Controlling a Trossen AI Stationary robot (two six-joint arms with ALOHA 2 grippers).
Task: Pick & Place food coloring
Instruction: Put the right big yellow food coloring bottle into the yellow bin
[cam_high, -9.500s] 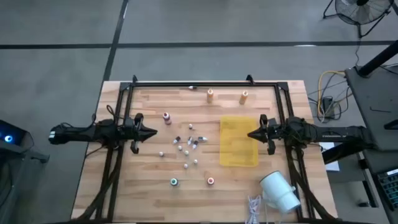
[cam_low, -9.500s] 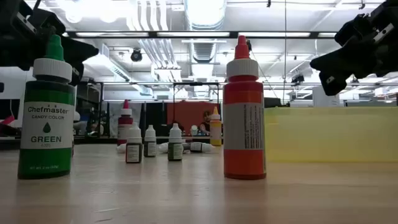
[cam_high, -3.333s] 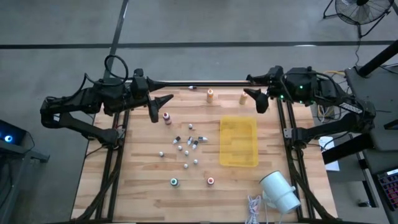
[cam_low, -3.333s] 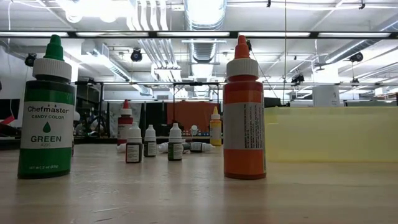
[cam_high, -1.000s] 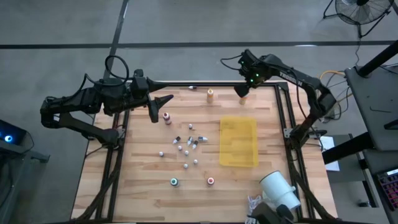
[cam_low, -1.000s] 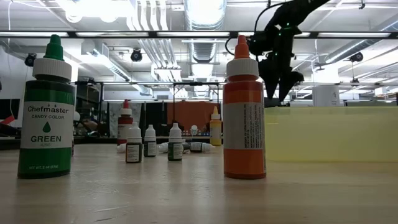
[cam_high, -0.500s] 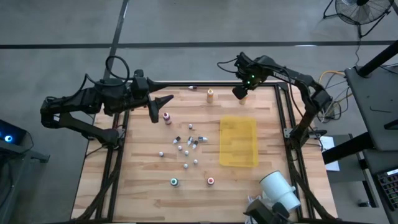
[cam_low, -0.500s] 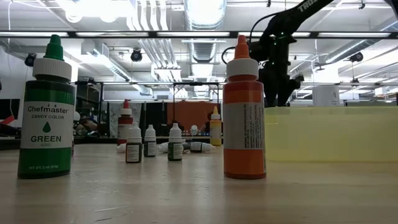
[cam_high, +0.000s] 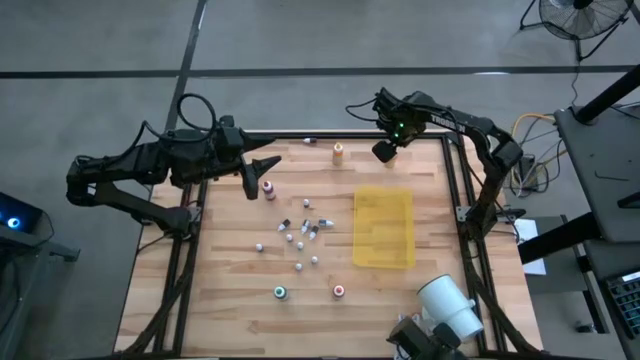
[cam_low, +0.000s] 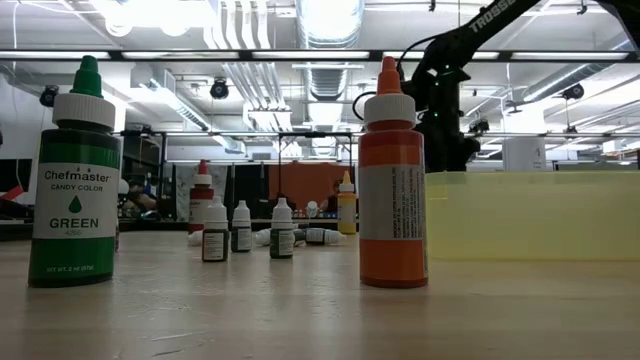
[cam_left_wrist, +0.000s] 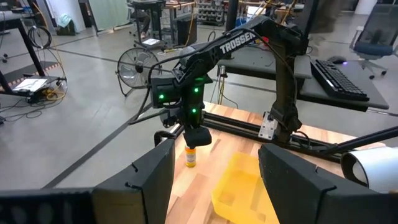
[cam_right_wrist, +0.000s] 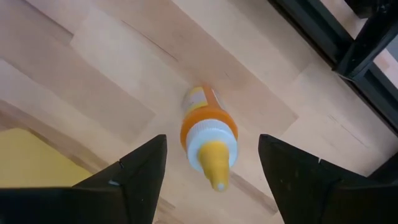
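The right gripper (cam_high: 384, 150) was held spread wide over an orange bottle (cam_right_wrist: 208, 134) at the wooden table's (cam_high: 240, 300) one o'clock, a yellow bin (cam_high: 384, 228) nearby.

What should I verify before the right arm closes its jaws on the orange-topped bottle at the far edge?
1. Right gripper above the orange-topped bottle: ok.
2. Bottle between the jaws, which stand open on either side: ok.
3. Bottle upright on the table: ok.
4. Jaws low enough to clamp the body: not yet.
5. Yellow bin free to receive it: ok.
6. Left gripper parked by the pink-topped bottle, away from the target: ok.
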